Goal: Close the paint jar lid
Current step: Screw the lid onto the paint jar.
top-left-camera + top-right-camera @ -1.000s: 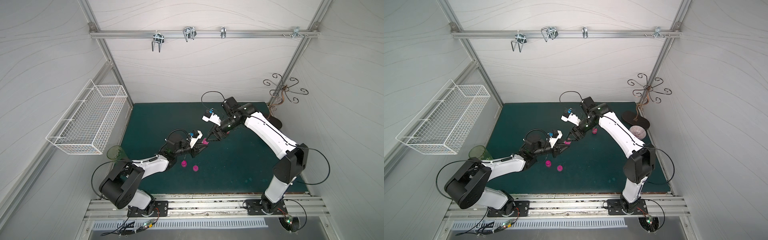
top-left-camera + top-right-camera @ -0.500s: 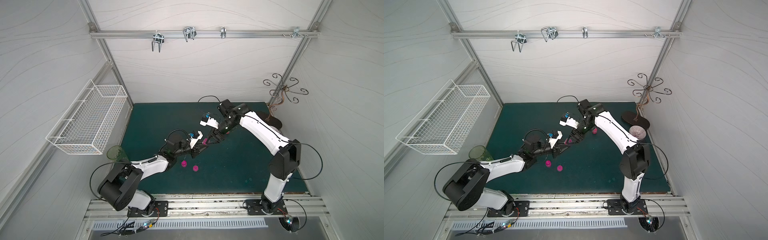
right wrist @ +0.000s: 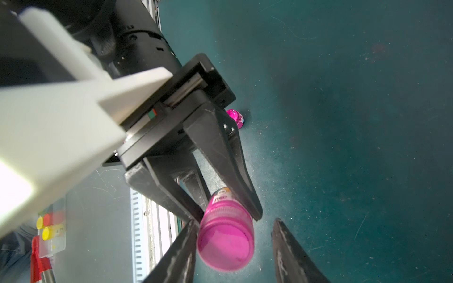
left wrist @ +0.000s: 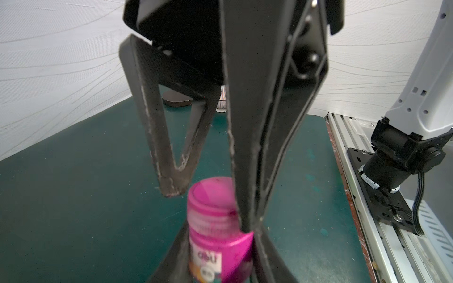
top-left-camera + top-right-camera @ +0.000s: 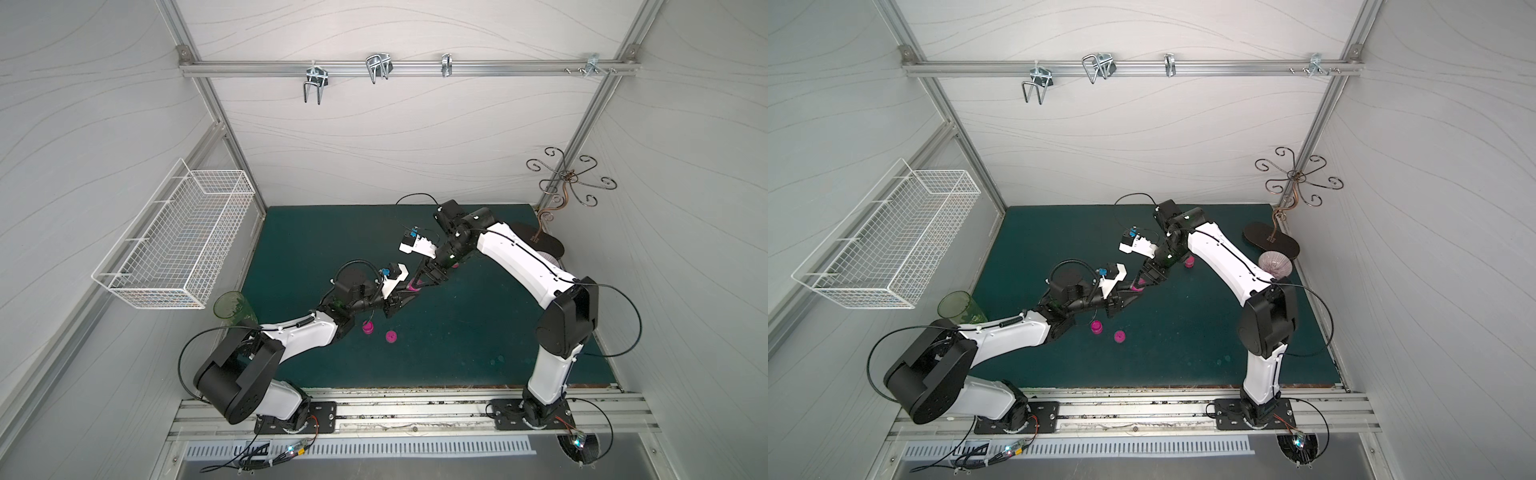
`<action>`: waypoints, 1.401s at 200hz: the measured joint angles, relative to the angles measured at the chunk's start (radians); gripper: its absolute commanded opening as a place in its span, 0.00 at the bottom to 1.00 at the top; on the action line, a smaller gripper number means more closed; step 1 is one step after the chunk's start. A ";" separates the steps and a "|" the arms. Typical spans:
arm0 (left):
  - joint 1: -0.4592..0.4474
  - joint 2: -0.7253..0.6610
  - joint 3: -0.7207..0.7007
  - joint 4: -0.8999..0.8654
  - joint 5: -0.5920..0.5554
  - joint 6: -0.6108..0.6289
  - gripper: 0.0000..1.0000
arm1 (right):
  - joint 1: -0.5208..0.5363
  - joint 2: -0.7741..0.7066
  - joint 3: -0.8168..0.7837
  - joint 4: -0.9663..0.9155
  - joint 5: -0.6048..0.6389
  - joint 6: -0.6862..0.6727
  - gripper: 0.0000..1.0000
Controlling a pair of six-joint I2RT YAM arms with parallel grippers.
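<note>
Left tool [image 4: 220, 235] grips paint jar [image 3: 225, 242], lid end pointing toward right tool [image 3: 235, 221].

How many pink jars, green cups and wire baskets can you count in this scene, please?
Pink jars: 4
Green cups: 1
Wire baskets: 1
Total: 6

I am working in a robotics lab test cell, not a lived-in room. Pale grey wave-patterned wall panels [image 5: 374, 137] sit in a bare aluminium-profile frame [image 5: 498, 67], and the work surface is a dark green mat [image 5: 457, 353]. My left white-and-black robot arm [image 5: 299, 334] and right white-and-black robot arm [image 5: 519, 257] are bolted to a slotted aluminium base rail [image 5: 415, 409], with loose black cables and a lit circuit board [image 5: 297, 449] in front.
</note>
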 measured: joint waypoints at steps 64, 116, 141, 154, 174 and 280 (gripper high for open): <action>-0.002 -0.001 -0.004 -0.004 -0.020 0.005 0.00 | 0.016 0.000 -0.011 -0.007 0.010 0.005 0.23; -0.066 0.019 -0.007 0.012 -0.269 0.064 0.00 | 0.024 0.094 0.106 -0.043 0.091 0.294 0.21; -0.116 0.100 -0.007 0.069 -0.468 0.117 0.00 | 0.023 0.163 0.144 -0.036 0.148 0.496 0.26; -0.139 0.143 -0.007 0.106 -0.551 0.142 0.00 | 0.023 0.181 0.140 -0.019 0.170 0.583 0.28; -0.163 0.177 -0.007 0.146 -0.646 0.163 0.00 | 0.023 0.191 0.132 0.012 0.183 0.687 0.34; -0.174 0.078 -0.081 0.268 -0.543 0.127 0.00 | -0.021 0.117 0.280 -0.049 0.079 0.650 0.86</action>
